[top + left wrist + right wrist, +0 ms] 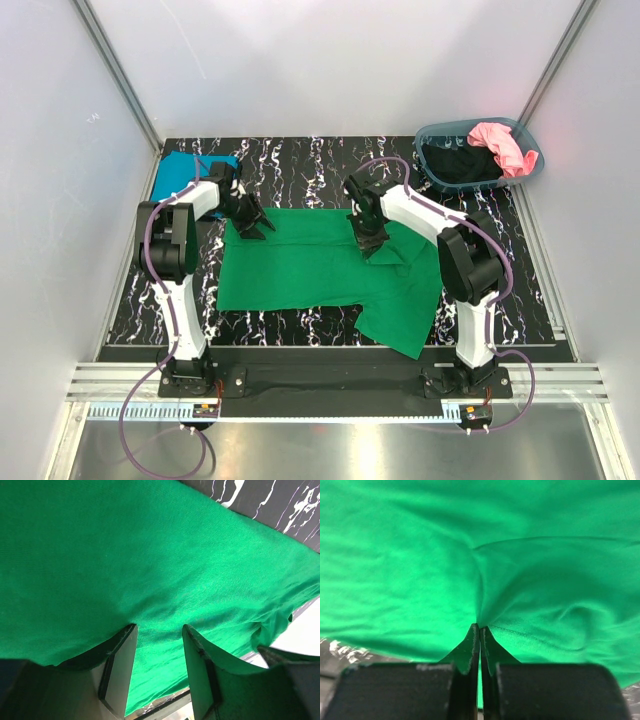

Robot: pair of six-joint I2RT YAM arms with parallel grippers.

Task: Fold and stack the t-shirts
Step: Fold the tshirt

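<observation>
A bright green t-shirt lies spread on the black marbled table, one part trailing toward the front right. My left gripper is at its far left corner; in the left wrist view its jaws stand open with green cloth beneath and between them. My right gripper is at the shirt's far right part, shut on a pinch of the green cloth. A folded teal blue t-shirt lies at the far left. A pink t-shirt and a black one sit in the basket.
The grey-blue oval basket stands at the table's far right corner. The table's front edge runs just beyond the arm bases. White walls enclose the left, far and right sides.
</observation>
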